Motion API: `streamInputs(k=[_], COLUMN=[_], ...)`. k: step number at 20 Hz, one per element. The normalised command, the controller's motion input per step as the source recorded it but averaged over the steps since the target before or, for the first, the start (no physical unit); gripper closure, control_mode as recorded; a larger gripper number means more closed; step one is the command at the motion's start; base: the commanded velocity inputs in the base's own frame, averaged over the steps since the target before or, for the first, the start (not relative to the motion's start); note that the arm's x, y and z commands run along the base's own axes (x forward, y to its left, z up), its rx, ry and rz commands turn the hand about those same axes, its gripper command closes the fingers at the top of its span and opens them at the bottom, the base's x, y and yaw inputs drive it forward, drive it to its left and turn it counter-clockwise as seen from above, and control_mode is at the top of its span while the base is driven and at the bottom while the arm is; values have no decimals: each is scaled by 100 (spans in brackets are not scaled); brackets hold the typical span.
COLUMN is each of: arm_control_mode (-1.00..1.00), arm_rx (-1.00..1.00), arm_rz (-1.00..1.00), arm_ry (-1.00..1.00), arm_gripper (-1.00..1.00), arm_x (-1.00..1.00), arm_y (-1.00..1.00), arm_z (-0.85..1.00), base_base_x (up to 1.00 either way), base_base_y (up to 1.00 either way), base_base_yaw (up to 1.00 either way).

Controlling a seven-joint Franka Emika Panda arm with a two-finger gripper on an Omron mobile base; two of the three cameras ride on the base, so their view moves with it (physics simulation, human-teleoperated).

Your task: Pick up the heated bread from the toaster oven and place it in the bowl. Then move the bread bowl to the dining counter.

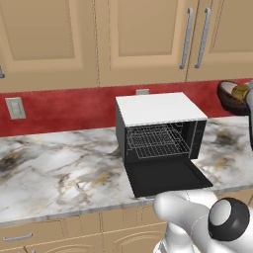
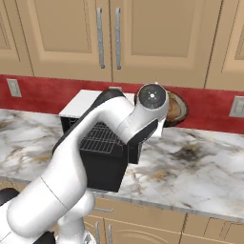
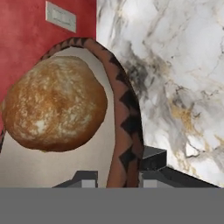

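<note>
The toaster oven (image 1: 158, 133) (image 2: 97, 139) stands on the marble counter with its black door dropped open and its wire rack bare. To its right, near the red wall, is the dark-brown bowl (image 1: 227, 98) (image 2: 179, 110) with the golden heated bread (image 1: 240, 92) (image 3: 54, 103) lying inside it. In the hand view my gripper (image 3: 118, 169) straddles the bowl's patterned rim (image 3: 127, 113), one fingertip inside, one outside. The outer finger (image 3: 153, 158) sits against the rim, and a thin gap shows on the inner side. Whether the bowl rests on the counter or hangs just above it is unclear. The dining counter is out of view.
Tan wall cabinets (image 1: 143, 39) hang above the counter and its red backsplash. Wall outlets (image 1: 15, 107) (image 2: 237, 106) sit on the backsplash. Veined marble (image 1: 59, 168) spreads left of the oven, and more (image 2: 200, 167) lies in front of the bowl.
</note>
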Motion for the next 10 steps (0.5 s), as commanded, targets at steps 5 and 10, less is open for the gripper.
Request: streamInputs(k=[5,10], arm_control_mode=[-100,-100], arm_rx=[0,0], arm_rz=[16,23], arm_ry=[0,0], arm_gripper=[100,100], arm_x=[-11,-19], arm_y=[42,33], arm_z=[13,8], base_base_x=[0,0], base_base_y=[0,0], base_base_yaw=[0,0])
